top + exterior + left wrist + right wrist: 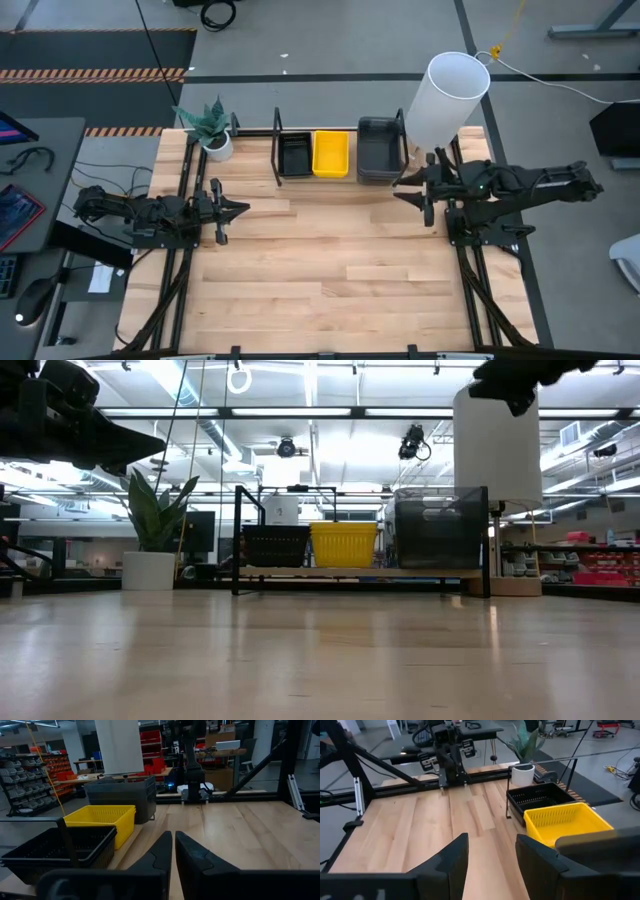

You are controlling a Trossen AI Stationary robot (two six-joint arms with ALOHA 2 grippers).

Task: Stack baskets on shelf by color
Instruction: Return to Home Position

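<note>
The baskets sit in three stacks side by side in the shelf [277, 145] at the table's far edge: black slatted [293, 155], bright yellow [331, 153], dark grey [380, 150]. The low view shows them resting on the rack's base: black [276, 545], yellow [344, 543], grey [437, 527]. My left gripper [243, 209] hovers over the table's left part, shut and empty [173, 837]. My right gripper [398, 186] hangs just near of the grey stack, open and empty [491, 842].
A tall white cylinder [445, 100] stands right of the shelf, close to my right arm. A potted plant [213, 135] stands at the far left corner. Bare wooden table [330, 270] spreads between the arms and toward the near edge.
</note>
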